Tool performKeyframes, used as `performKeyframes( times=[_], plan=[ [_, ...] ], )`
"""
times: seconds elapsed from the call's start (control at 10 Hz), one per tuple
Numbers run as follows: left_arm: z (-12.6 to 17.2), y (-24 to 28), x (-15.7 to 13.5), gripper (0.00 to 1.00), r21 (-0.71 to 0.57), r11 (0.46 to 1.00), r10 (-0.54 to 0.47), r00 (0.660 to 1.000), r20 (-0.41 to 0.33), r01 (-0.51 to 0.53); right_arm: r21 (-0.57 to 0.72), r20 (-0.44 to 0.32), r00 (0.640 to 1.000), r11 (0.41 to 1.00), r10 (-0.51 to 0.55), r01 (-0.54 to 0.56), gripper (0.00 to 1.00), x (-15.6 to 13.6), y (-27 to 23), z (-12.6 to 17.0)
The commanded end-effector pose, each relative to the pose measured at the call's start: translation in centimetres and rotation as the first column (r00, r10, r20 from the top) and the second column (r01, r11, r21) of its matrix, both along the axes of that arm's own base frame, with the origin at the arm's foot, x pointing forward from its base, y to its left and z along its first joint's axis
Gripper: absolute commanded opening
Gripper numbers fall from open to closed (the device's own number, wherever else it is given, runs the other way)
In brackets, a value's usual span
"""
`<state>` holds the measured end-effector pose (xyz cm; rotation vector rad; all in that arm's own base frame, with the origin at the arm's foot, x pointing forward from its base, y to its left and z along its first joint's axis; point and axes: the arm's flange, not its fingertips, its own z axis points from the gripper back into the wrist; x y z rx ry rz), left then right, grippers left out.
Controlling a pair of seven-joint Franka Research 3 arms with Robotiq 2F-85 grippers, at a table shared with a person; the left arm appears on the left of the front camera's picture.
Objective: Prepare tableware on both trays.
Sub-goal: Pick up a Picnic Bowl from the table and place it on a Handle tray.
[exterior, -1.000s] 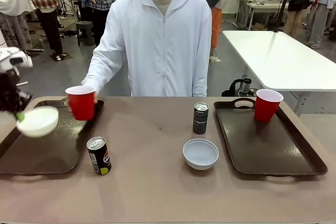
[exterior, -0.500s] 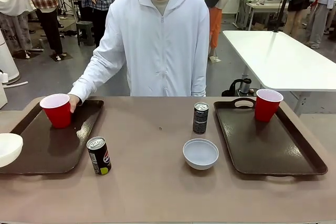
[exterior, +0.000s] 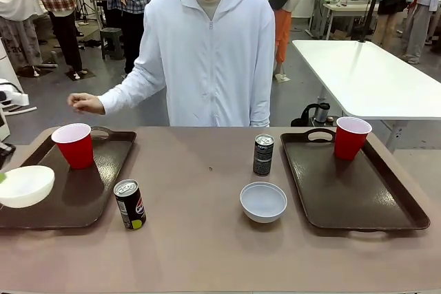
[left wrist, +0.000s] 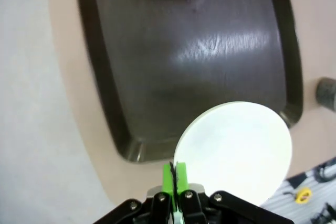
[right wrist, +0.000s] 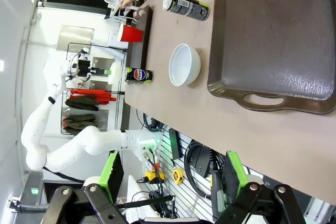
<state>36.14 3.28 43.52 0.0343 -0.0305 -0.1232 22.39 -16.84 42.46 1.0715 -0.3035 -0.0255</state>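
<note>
Left pincer (left wrist: pixel 174 174) clenched on the rim of the small round white bowl (exterior: pixel 26 185), holding it level above the near-left corner of the left dark brown plastic tray (exterior: pixel 96 178) for set-down, seemingly not touching; right pincer (right wrist: pixel 172 178) released

Tan tabletop (exterior: pixel 207 253); left tray (exterior: pixel 89 194) at its left edge; right tray (exterior: pixel 358 201) at its right edge; between them near can (exterior: pixel 129 204), far can (exterior: pixel 262 155), white bowl (exterior: pixel 263 202).

Tan table (exterior: pixel 207 246), white table (exterior: pixel 365 77), black stool (exterior: pixel 112 39)
</note>
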Motion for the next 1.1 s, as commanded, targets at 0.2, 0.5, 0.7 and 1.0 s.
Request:
performKeyframes(
  times=[0.2, 0.5, 0.7, 1.0],
  plan=[
    [-3.4, -1.6, 4.8, 0.00, -0.096, 0.995, 0.018, 0.995, 0.098, -0.009, 0.006, 0.006, 1.000, 1.000, 0.001, -0.001, 1.00, 0.0, 0.0, 0.1],
    [-6.0, -0.8, 6.7, 0.00, -0.140, 0.990, 0.025, 0.987, 0.160, -0.002, 0.006, 0.006, 1.000, 1.000, 0.001, -0.001, 1.00, 0.0, 0.0, 0.1],
    [-6.6, -0.6, 7.4, 0.00, -0.126, 0.992, 0.025, 0.989, 0.149, -0.006, 0.006, 0.006, 1.000, 1.000, 0.001, -0.001, 1.00, 0.0, 0.0, 0.1],
    [-7.4, -1.0, 7.6, 0.00, -0.086, 0.996, 0.011, 0.993, 0.119, -0.001, 0.006, 0.006, 1.000, 1.000, 0.001, -0.001, 1.00, 0.0, 0.0, 0.1]
  ],
)
